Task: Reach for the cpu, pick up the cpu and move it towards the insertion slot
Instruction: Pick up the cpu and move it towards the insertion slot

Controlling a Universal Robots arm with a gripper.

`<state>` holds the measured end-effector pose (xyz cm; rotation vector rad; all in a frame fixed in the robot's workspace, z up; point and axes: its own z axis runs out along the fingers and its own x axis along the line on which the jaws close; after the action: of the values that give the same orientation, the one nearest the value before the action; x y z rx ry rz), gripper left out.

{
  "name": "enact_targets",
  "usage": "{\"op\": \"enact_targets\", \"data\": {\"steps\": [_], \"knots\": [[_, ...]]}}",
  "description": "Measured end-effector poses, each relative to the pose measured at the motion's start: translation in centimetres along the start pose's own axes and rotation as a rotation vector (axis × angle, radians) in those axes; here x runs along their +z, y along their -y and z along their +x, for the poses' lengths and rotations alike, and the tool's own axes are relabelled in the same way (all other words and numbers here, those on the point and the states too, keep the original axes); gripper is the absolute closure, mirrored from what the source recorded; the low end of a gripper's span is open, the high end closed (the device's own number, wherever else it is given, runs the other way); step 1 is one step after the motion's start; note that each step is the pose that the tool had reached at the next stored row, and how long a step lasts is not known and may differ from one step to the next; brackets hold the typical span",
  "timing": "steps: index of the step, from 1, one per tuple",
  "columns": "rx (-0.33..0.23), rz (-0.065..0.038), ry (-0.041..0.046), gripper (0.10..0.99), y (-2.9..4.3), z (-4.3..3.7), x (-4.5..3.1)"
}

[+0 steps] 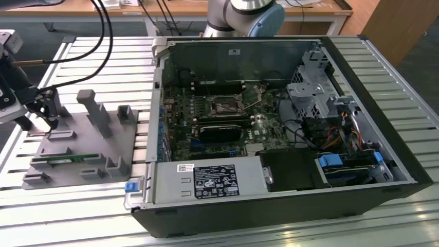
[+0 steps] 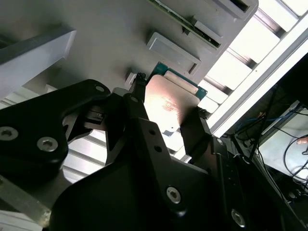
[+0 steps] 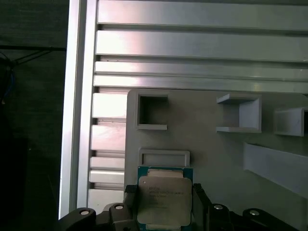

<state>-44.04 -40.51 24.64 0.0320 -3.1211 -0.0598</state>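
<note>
In the exterior view, we see the gripper low over the far corner of a grey fixture plate, at the exterior view's left. The plate lies on a slatted aluminium table. This view alone gives us the insertion slot. It sits on the board inside the open computer case, well apart from the gripper, near the exterior view's middle. A green memory stick lies on the near part of the plate.

The exterior view does not let us make out the chip, but both wrist views do. In the first wrist view the cpu faces us flat, its silvery top ringed by a green edge, just beside a shallow rectangular frame on the plate. The dark fingers sit against two opposite sides of the chip, so the pincer is closed on it. The second wrist view looks along the fingers and shows the cpu clamped between their tips, its metal top catching the light.
</note>
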Motion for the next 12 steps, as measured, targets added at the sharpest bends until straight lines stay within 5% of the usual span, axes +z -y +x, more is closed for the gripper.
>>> {"op": "enact_targets", "data": {"steps": [12], "knots": [[0.000, 0.000, -0.0001, 0.545, -0.14, 0.03, -1.23]]}}
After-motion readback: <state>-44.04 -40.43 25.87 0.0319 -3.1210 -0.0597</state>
